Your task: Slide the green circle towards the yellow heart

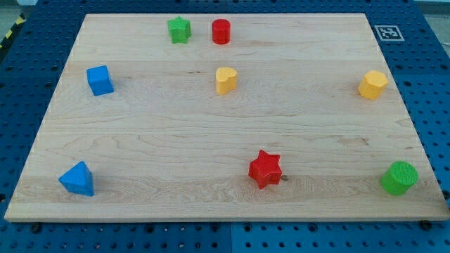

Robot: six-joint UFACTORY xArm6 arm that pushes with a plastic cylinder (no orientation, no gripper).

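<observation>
My tip does not show anywhere in the view, nor does any of the rod or arm; so its place relative to the blocks cannot be told, and neither can whether it touches anything.

The wooden board [140, 133] fills most of the view, lying on a blue pegboard table [14, 84]; the board's bottom corners run close to the view's bottom edge, and a small black-and-white marker [389, 32] sits just off its top right corner.

The green circle [399, 177] stands at the board's bottom right, very near both the right edge and the bottom edge – little room on those two sides, open wood to its left and above. The yellow heart [226, 80] lies well apart from it, up and to the view's left, a little above the board's middle; the wood between the two is bare apart from the red star [265, 169], which sits low in the middle, below that line and to the green circle's left.

The yellow hexagon [373, 84] is near the right edge, above the green circle; the red cylinder [221, 31] and the green star [179, 29] stand near each other by the top edge, above the heart; the blue cube [100, 80] is at the left, level with the heart; the blue triangle [77, 179] sits at the bottom left corner.
</observation>
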